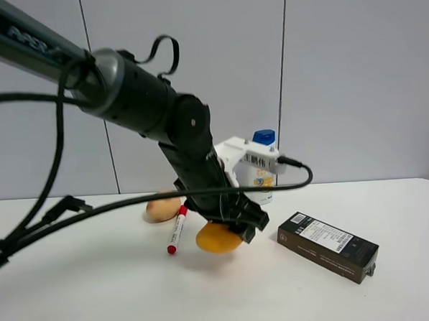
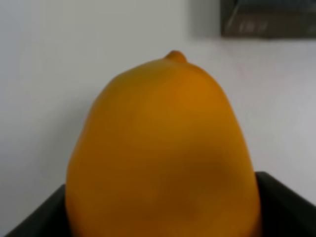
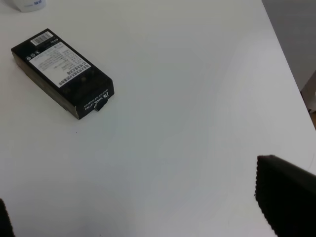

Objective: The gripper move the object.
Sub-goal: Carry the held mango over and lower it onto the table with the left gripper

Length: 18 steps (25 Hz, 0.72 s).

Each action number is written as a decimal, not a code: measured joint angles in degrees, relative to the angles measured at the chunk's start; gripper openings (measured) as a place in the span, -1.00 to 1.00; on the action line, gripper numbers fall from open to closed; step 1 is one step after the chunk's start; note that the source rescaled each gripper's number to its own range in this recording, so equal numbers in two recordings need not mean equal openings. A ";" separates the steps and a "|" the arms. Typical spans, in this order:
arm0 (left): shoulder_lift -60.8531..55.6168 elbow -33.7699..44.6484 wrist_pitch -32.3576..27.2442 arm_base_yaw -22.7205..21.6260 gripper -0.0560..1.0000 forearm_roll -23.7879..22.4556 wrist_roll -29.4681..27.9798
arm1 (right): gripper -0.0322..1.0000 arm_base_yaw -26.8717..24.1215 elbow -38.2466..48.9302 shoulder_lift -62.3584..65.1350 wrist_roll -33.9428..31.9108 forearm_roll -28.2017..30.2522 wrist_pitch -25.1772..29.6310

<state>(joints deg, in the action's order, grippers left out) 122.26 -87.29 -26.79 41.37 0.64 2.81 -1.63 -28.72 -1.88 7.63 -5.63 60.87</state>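
left jaws pinching mango (image 1: 217, 239) | right jaws spread | marker (image 1: 177, 229), potato (image 1: 159, 210) beside | box (image 1: 327, 246) near

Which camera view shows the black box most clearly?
The right wrist view: the black box lies whole and sharp, label up. Exterior high shows it smaller; left wrist shows only a blurred edge.

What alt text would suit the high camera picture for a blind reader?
A black robot arm's gripper clasps an orange mango at a white table. Beside it lie a red-and-white marker, a potato and a black box; a bottle stands behind.
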 joint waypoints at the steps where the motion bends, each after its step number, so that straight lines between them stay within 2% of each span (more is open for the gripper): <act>1: -1.45 0.00 -0.80 0.00 -0.85 0.00 -0.07 | 1.00 0.00 0.00 0.00 0.00 0.00 0.00; 6: -9.08 0.00 -7.80 -0.07 -0.85 -0.64 -2.25 | 1.00 0.00 0.00 0.00 0.00 0.00 0.00; 9: -12.47 0.00 -12.33 -0.89 -0.85 -1.46 -5.65 | 1.00 0.00 0.00 0.00 0.00 0.00 0.00; 14: -15.77 0.00 -18.62 -5.46 -0.85 -6.98 -14.06 | 1.00 0.00 0.00 0.00 0.00 0.00 0.00; 18: -15.85 0.12 -19.19 -10.44 -0.85 -8.56 -15.22 | 1.00 0.00 0.00 0.00 0.00 0.00 0.00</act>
<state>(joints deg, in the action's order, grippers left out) 106.41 -87.17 -45.99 30.93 -7.92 -12.41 -1.63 -28.72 -1.88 7.63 -5.63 60.87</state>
